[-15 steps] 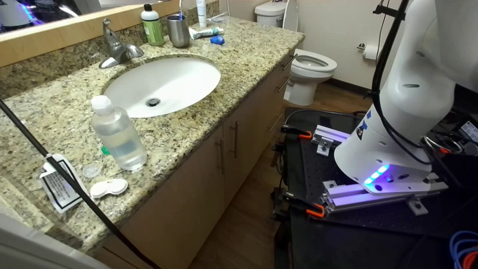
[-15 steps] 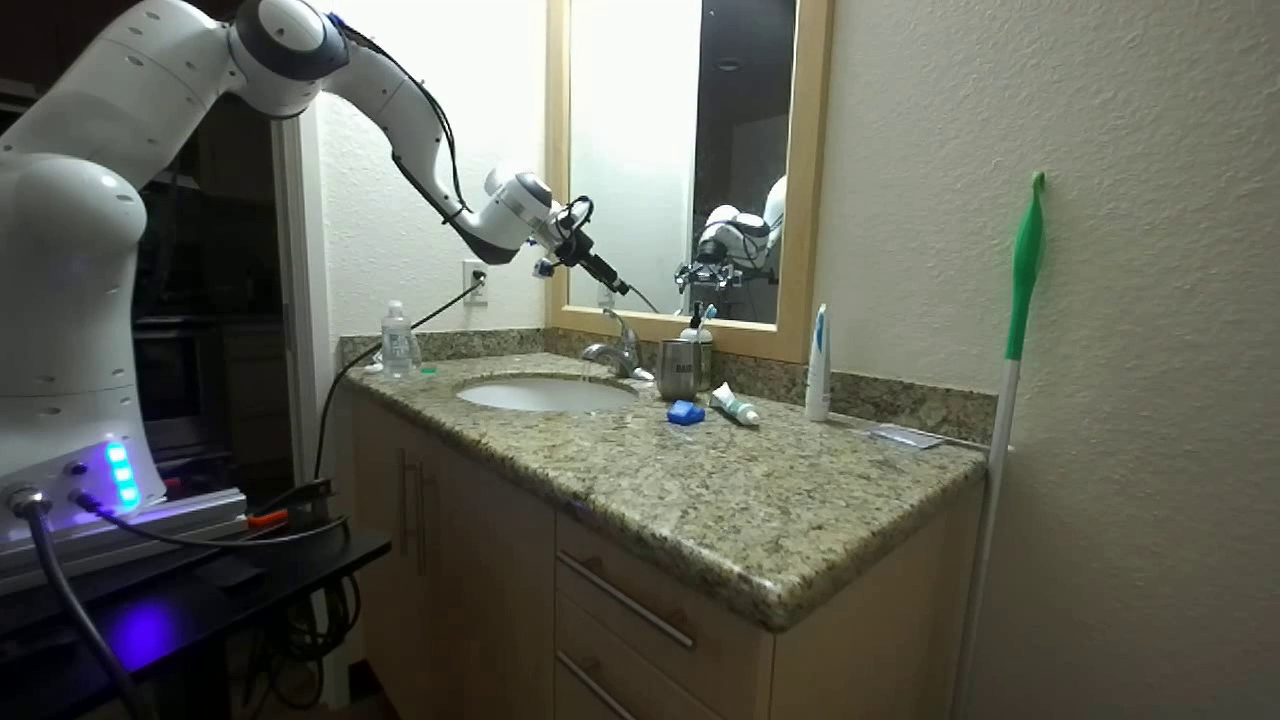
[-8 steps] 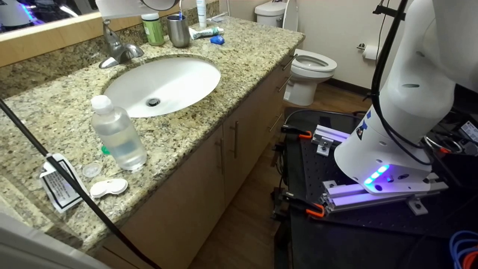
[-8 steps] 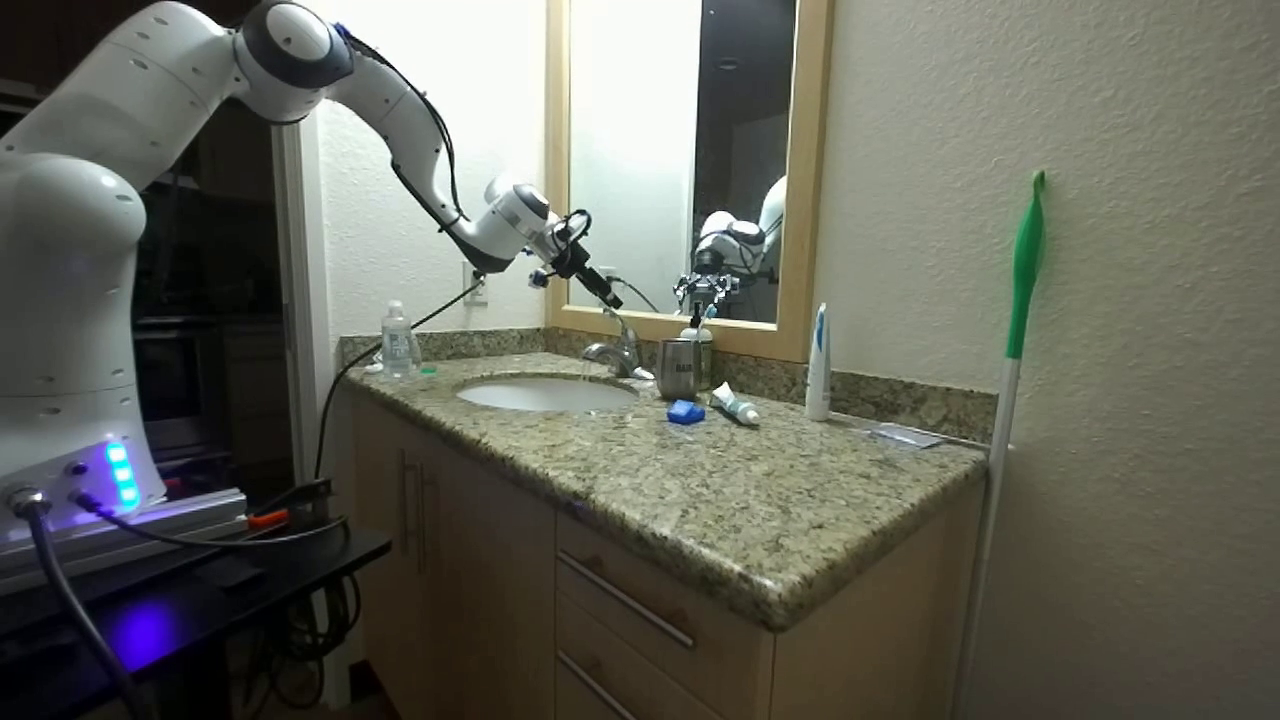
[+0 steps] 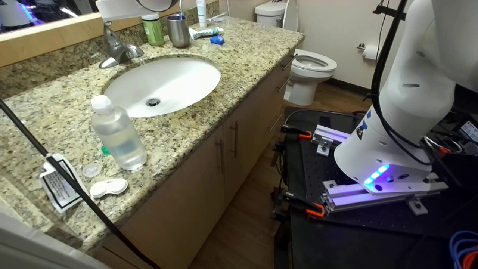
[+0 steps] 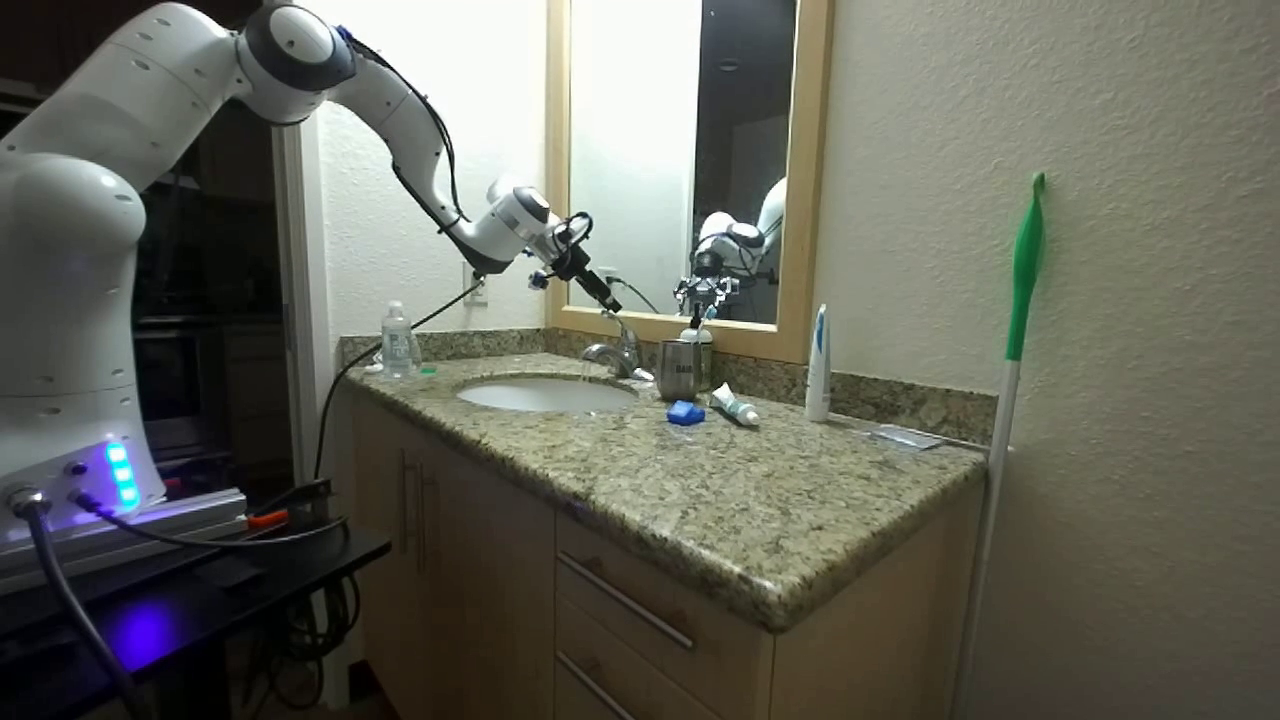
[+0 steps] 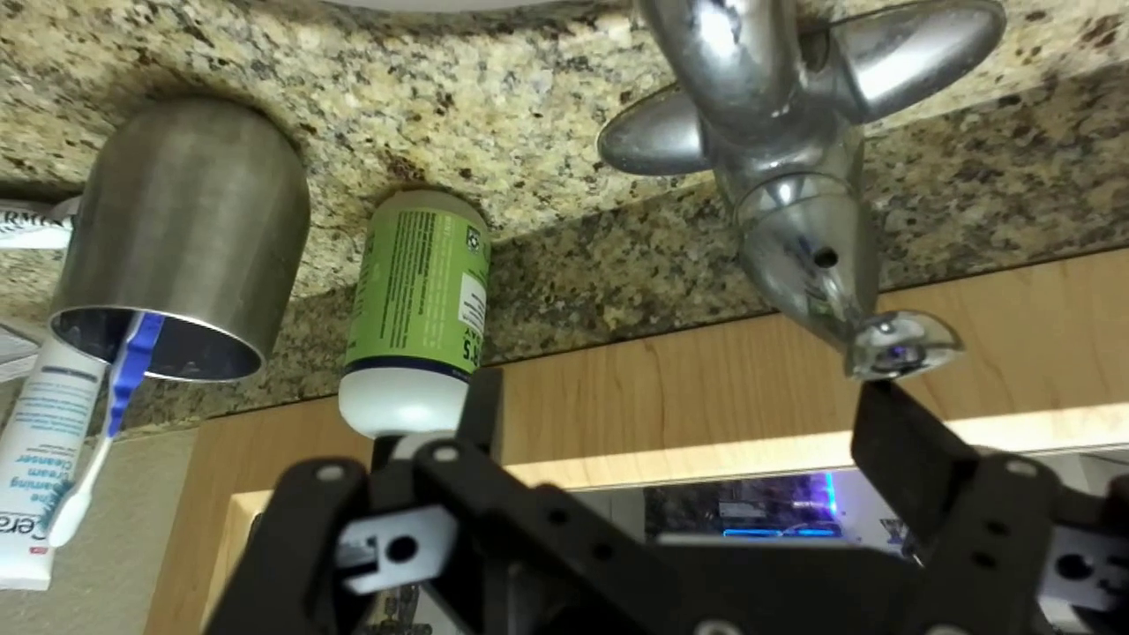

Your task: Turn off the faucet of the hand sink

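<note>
The silvery faucet stands at the back of the white hand sink; a thin stream of water shows below its spout. The faucet and the sink also show in an exterior view. There my gripper points down at the top of the faucet's lever. In the wrist view my gripper is open, with nothing between its fingers. The lever's knob end is at the tip of the right-hand finger; I cannot tell whether they touch. The faucet body is above it.
A green soap bottle and a steel cup with a toothbrush stand beside the faucet. The wood-framed mirror is close behind the gripper. A clear bottle stands beside the sink. A black cable crosses the view.
My gripper has come down to the top of the lever, and a white arm part now covers the soap pump in an exterior view. Over the last half second it is nearly still.
</note>
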